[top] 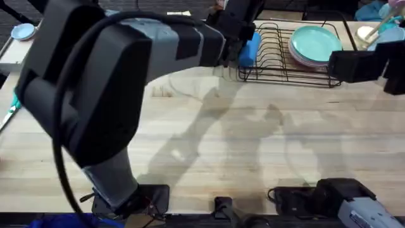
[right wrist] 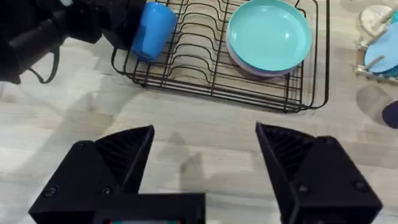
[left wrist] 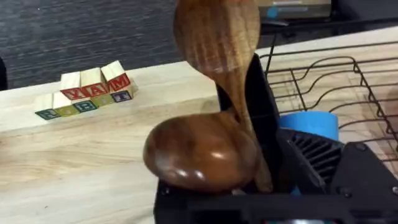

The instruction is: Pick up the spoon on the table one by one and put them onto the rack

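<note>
My left gripper (top: 231, 39) hovers at the left end of the black wire rack (top: 285, 66), over the black cutlery cup (left wrist: 262, 93). In the left wrist view a wooden spoon (left wrist: 216, 31) stands bowl up, its handle running down between my left gripper's (left wrist: 267, 177) fingers, which are opening. A second spoon's dark bowl (left wrist: 199, 152) sits right in front of that gripper and hides one finger. My right gripper (top: 342, 66) hangs open and empty by the rack's right end, and in its own view (right wrist: 205, 143) it is above bare table (right wrist: 186, 112).
The rack (right wrist: 217, 81) holds stacked teal plates (top: 313, 43) (right wrist: 268, 34) and a blue cup (top: 250, 49) (right wrist: 152, 28) (left wrist: 308, 124). Lettered wooden blocks (left wrist: 87, 93) sit on the table beyond the rack's left end. A small stand with utensils (top: 373, 28) is at the far right.
</note>
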Robot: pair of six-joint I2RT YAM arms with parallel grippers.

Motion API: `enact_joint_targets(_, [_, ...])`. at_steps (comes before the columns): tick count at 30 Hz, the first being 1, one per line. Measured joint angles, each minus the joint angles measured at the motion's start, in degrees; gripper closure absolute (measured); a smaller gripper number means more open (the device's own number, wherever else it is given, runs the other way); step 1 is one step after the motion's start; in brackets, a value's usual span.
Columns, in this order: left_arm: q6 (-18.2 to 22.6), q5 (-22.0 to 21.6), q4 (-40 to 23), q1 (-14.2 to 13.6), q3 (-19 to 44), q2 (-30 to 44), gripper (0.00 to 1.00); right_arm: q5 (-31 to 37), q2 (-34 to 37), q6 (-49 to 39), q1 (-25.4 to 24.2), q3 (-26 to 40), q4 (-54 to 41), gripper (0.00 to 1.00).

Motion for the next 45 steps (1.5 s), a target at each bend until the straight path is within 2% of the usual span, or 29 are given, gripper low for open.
enact_joint_targets(2, [0.47, 0.04, -1.41, -0.09, -0.02, -1.19, 0.405, 0.0, 0.0, 0.01, 0.0, 0.0, 0.01, 0.01])
enact_joint_targets(3, [0.77, 0.04, -4.51, -0.22, -0.09, -4.46, 0.384, 0.0, -0.02, -0.05, 0.0, 0.0, -0.01, 0.009])
enact_joint_targets(8, [1.01, 0.03, -11.18, -0.91, -0.09, -12.16, 0.356, 0.0, 0.0, -0.19, 0.0, 0.0, 0.01, 0.01])
enact_joint_targets(23, [1.26, 0.02, -30.0, -1.4, -0.09, -30.69, 0.01, 0.0, 0.0, -0.38, 0.0, 0.0, 0.01, 0.01])
enact_joint_targets(24, [1.28, 0.02, -31.13, -1.4, -0.09, -32.12, 0.008, 0.0, 0.0, -0.37, 0.0, 0.0, 0.0, 0.009])
enact_joint_targets(25, [1.31, 0.02, -35.25, -1.4, -0.09, -37.18, 0.008, 0.0, 0.0, -0.37, 0.0, 0.0, 0.01, 0.009])
enact_joint_targets(32, [1.69, 0.0, -42.67, -1.4, -0.09, -44.91, 0.008, 0.0, -0.01, -0.37, 0.0, 0.0, 0.0, 0.01])
enact_joint_targets(38, [2.09, 0.0, -48.98, -1.03, -0.09, -49.08, 0.007, -0.04, -0.02, -0.37, 0.0, 0.0, 0.0, 0.009])
enact_joint_targets(39, [2.11, -0.01, -51.57, 0.14, -0.09, -49.96, 0.007, -0.04, 0.0, -0.38, 0.0, 0.0, -0.01, 0.01])
enact_joint_targets(45, [2.12, -0.11, -55.15, 1.42, -0.09, -50.2, 0.007, -0.04, -0.02, -0.38, 0.0, 0.0, -0.14, 0.01])
